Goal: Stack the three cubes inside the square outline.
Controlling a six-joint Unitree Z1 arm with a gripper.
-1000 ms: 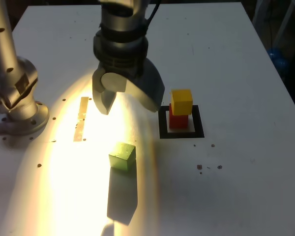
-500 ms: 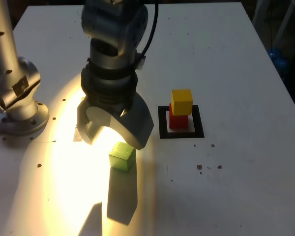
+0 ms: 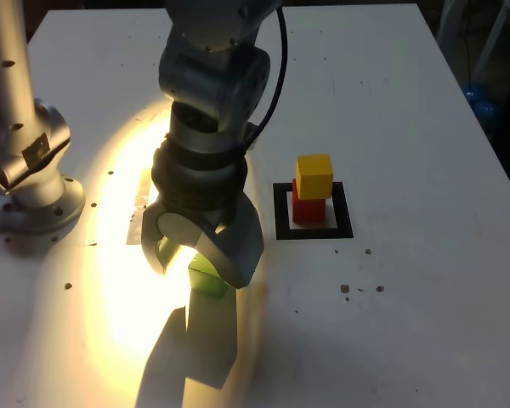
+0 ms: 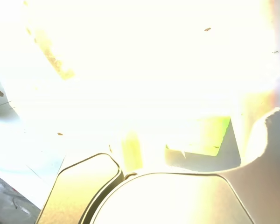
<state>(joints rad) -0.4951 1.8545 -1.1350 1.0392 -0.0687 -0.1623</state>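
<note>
Cubes, yellow (image 3: 314,177) on red (image 3: 308,206), stand inside the black square outline (image 3: 344,210); open gripper (image 3: 201,265) hovers at the green cube (image 3: 209,280).

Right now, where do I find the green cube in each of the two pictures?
Exterior view: the green cube sits left of centre, below the middle, partly hidden by the gripper.
Wrist view: it shows washed out by glare, beside its dark shadow, near the jaws.
Shared landmark: the pale tan strip on the table.
</note>
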